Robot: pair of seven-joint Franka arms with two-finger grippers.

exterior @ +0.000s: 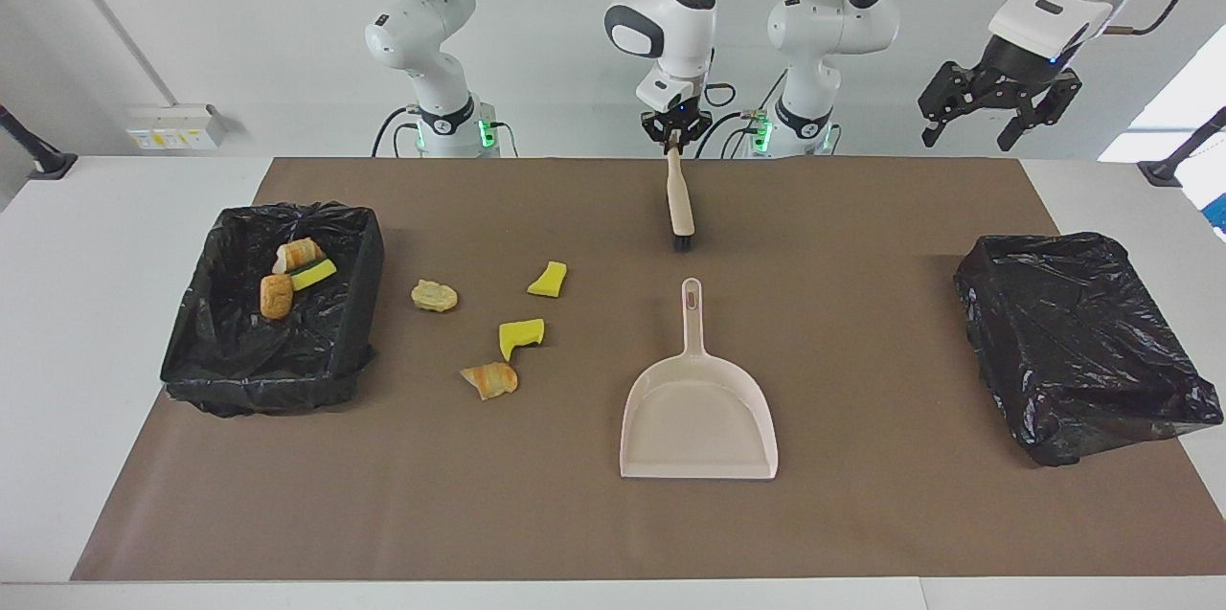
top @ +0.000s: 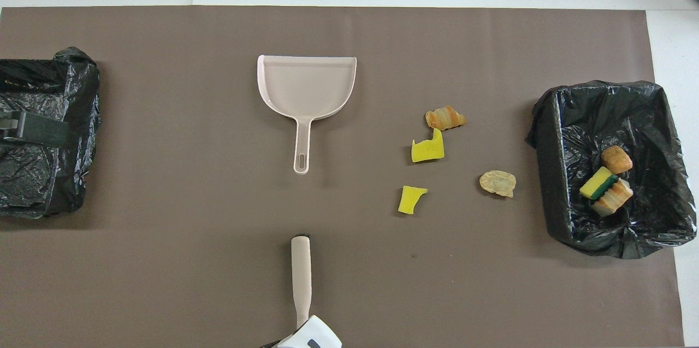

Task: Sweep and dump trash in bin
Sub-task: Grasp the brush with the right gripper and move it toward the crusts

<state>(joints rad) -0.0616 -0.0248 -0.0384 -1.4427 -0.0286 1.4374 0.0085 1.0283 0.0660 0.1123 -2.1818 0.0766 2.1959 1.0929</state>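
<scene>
Several trash scraps lie on the brown mat: two yellow sponge pieces (exterior: 548, 279) (exterior: 521, 335), a tan lump (exterior: 434, 295) and a brown bread lump (exterior: 490, 379). Three more, one green-topped (exterior: 313, 274), lie in the black-lined bin (exterior: 192, 342) at the right arm's end. My right gripper (exterior: 676, 133) is shut on the handle of the beige hand brush (exterior: 681, 203), whose head points down at the mat, nearer to the robots than the beige dustpan (exterior: 697, 418). My left gripper (exterior: 996, 112) is open and empty, up over the left arm's end.
A second black-lined bin (exterior: 1082, 342) stands at the left arm's end, with nothing showing in it. The dustpan (top: 306, 86) lies flat mid-mat, its handle toward the robots. The scraps (top: 428, 150) lie between it and the bin (top: 557, 118) that holds trash.
</scene>
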